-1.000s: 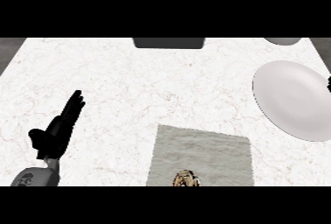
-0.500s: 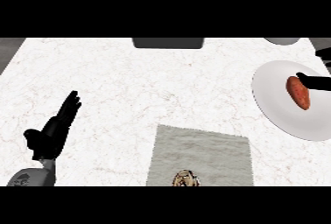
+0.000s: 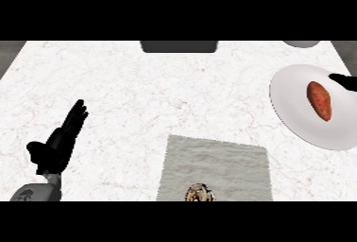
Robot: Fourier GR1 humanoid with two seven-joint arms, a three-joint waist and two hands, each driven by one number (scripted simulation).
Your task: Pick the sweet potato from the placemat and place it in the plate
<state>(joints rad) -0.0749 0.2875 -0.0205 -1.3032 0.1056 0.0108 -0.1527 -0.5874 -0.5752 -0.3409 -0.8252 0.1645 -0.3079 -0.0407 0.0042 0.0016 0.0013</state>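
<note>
The sweet potato [image 3: 320, 100] lies on the plate [image 3: 296, 116] at the right of the worktop [image 3: 160, 90]. The right hand [image 3: 343, 81] shows only at the right edge; I cannot tell its fingers. The left hand [image 3: 61, 139] rests near left, fingers straight. The placemat [image 3: 216, 165] lies near.

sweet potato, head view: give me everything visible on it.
The sweet potato is an orange-red, elongated tuber with tapered ends, its skin smooth and faintly streaked. It lies flat on the white plate at the counter's right side, long axis running roughly up and down the view, upper end tilted slightly left. It sits near the plate's middle, well off the placemat. A black part of the right hand shows just beyond its upper right; it looks clear of it.
</note>
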